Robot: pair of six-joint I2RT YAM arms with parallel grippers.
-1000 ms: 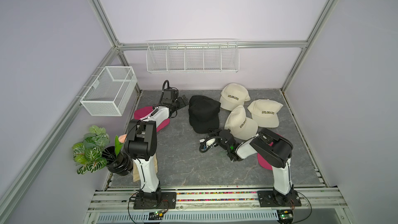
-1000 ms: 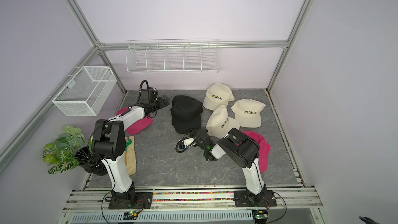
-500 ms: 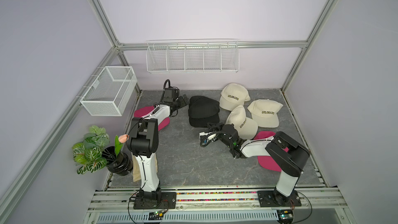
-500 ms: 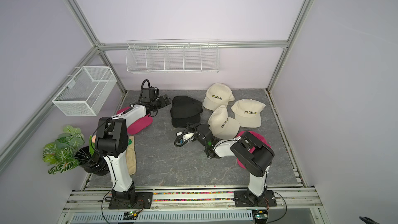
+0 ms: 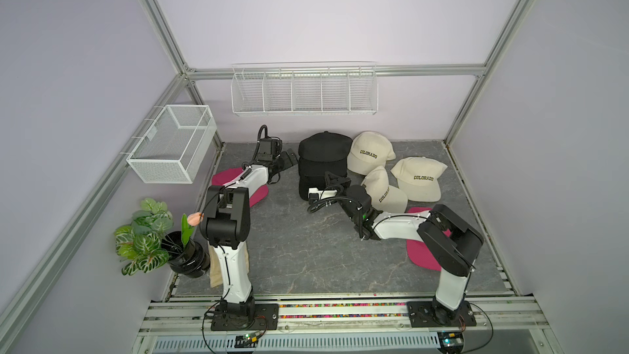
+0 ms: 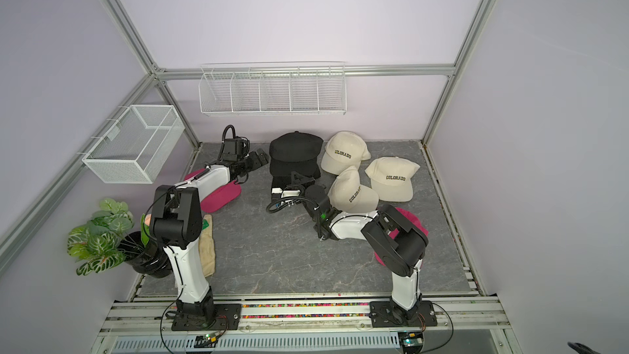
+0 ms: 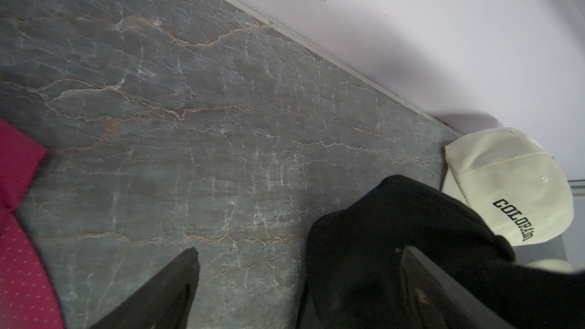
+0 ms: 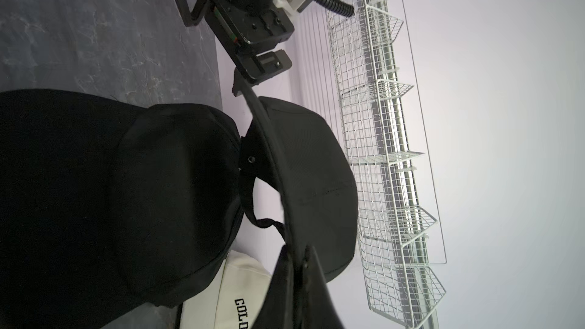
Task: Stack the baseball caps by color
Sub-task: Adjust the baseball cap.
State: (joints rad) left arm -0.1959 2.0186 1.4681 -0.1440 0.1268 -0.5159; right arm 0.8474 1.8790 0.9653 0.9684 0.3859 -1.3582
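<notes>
Plainly the black cap (image 8: 316,185) is the piece in play. It is held up in the air over the black pile (image 5: 323,161), which lies at the back middle of the table (image 5: 306,250). The right gripper (image 8: 297,267) is clenched on the rim of its brim. From that claw the brim's curved edge runs straight away toward the left gripper (image 5: 288,159), which hangs released, jaws wide, just beside the pile's left flank and holding nothing. So the cap spans between the two claws, and the right arm has it. Seating it should mean carrying it further over the pile, away from the right claw. Three cream COLORADO caps (image 5: 369,153) lie unstacked just beside the pile. One magenta cap (image 5: 253,195) lies under the left arm, and the other magenta cap (image 5: 422,253) lies well apart under the right arm.
</notes>
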